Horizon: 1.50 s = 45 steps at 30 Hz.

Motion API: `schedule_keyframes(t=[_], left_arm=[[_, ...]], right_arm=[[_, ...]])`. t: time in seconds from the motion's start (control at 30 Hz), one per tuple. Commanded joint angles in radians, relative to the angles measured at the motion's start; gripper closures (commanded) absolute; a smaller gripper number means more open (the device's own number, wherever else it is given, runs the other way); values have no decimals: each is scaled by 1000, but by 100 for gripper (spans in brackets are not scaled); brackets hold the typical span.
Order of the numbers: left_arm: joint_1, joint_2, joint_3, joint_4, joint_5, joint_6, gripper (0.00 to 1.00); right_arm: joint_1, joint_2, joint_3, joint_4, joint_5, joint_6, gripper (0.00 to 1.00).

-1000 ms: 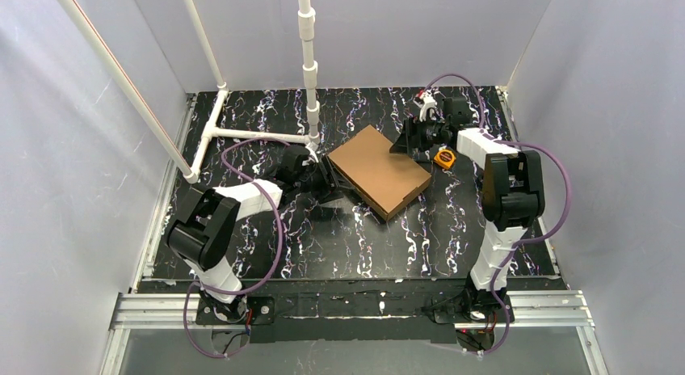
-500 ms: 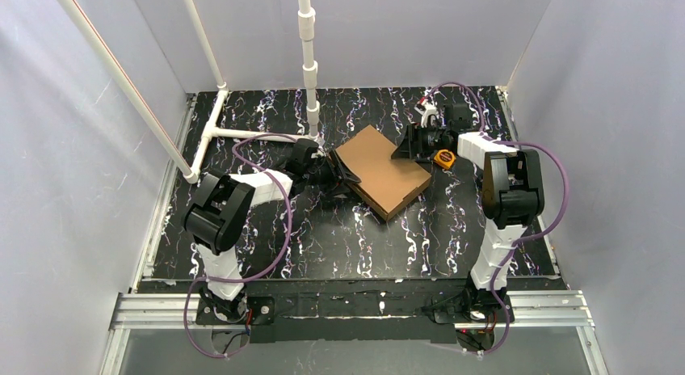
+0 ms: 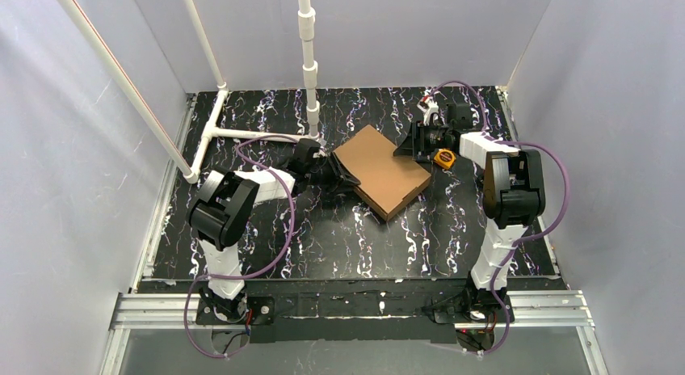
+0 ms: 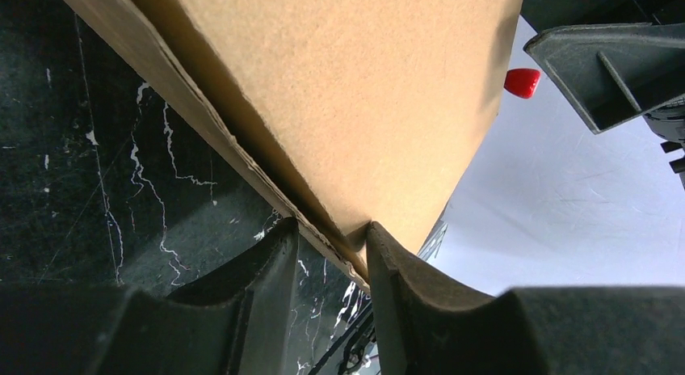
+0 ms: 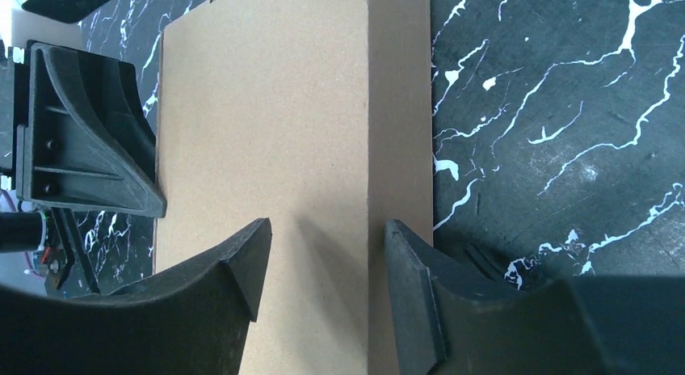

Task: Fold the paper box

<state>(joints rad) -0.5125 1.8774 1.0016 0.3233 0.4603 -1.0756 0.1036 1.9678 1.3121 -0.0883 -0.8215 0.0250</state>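
The paper box [image 3: 380,171], a flat brown cardboard slab, lies skewed on the black marbled table. My left gripper [image 3: 339,171] is at its left corner. In the left wrist view the layered cardboard edge [image 4: 323,132] sits between the jaws of that gripper [image 4: 331,238], one fingertip under the lower layer, the other against the upper panel. My right gripper [image 3: 406,145] is at the far right edge. In the right wrist view that gripper [image 5: 323,246] stands open over the box [image 5: 266,108], straddling the fold between top face and side wall.
A small orange tape measure [image 3: 443,158] lies on the table right of the box, by the right arm. A white pipe frame [image 3: 250,134] stands at the back left. Grey walls close in the table on three sides.
The left arm has moved right to the box's corner and its jaws have narrowed onto the cardboard edge. The right gripper's jaws have narrowed. The box has stayed in about the same place.
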Motion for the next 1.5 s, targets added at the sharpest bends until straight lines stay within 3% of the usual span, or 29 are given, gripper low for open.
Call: schedule_keyframes(t=[0.0, 0.5, 0.87, 0.97, 1.4, 1.47], left_arm=[[10, 12, 7, -15, -32, 10, 68], [37, 3, -67, -12, -22, 61, 93], [67, 45, -115, -12, -1, 121, 96], [69, 56, -108, -12, 7, 121, 96], [68, 48, -109, -10, 16, 125, 96], [69, 41, -110, -8, 20, 127, 95]], right_arm=[[8, -36, -12, 32, -99, 24, 40], [64, -174, -14, -75, -106, -116, 39], [28, -231, 30, -122, 53, -147, 1], [10, -201, 10, -102, 88, -104, 2], [25, -56, -21, -127, -137, 8, 2], [25, -64, -26, -112, -145, 18, 11]])
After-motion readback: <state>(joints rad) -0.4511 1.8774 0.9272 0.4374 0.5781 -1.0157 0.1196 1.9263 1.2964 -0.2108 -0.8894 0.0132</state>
